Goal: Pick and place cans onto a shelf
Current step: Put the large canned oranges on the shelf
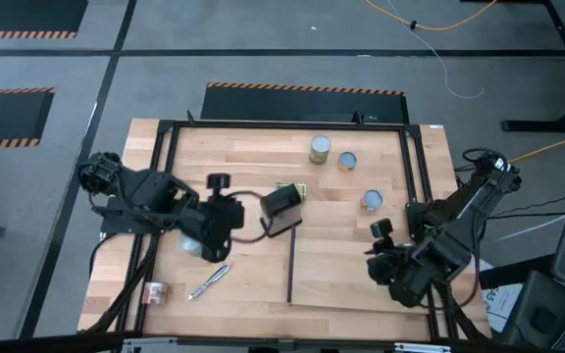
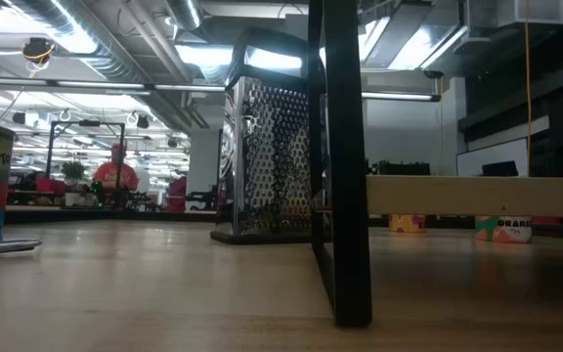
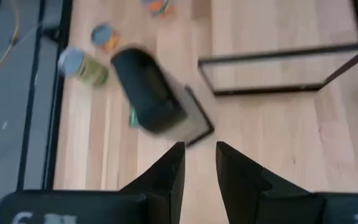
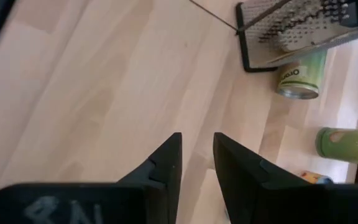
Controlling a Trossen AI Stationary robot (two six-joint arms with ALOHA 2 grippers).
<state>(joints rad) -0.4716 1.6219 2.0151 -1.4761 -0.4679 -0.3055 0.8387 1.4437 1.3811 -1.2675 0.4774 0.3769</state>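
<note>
High view: we see three cans [image 1: 346, 161] upright on the table, beyond the shelf [image 1: 356, 267].
Grater [image 1: 282, 202]: landmark; the cans stand to its right, a fourth can just behind it.
Nearer arm: right, we judge.
Right gripper [image 4: 197, 163]: over the shelf, fingers slightly apart, empty.
Left gripper [image 3: 199, 163]: left of the grater, narrowly parted, empty.
</note>
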